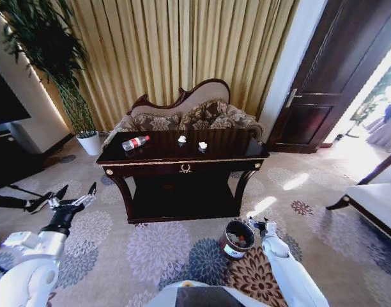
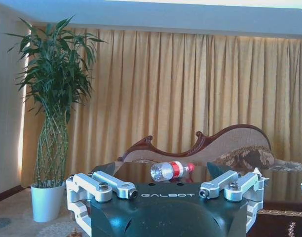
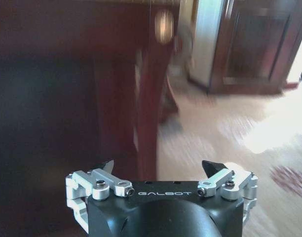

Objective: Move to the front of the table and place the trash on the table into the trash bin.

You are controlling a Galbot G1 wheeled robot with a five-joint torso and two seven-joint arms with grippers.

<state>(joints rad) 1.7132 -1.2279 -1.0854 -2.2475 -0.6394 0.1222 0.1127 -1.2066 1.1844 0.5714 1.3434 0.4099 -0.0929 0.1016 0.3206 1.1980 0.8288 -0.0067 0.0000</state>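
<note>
**Bottle apt to roll before we reached it**

We judged the chief risk to be the bottle (image 1: 135, 142): lying on its side on the glossy bench (image 1: 183, 167), a glancing touch could send it off the edge. Two white scraps (image 1: 181, 139) sat near the bench's middle. Our left gripper (image 1: 73, 198) was held above the height of the bench top, well short of the bench's left end, jaws wide and empty. Our right gripper (image 1: 257, 225) hovered just beside the trash bin (image 1: 236, 239) below the bench's right front, jaws apparently spread, though blurred.
</note>
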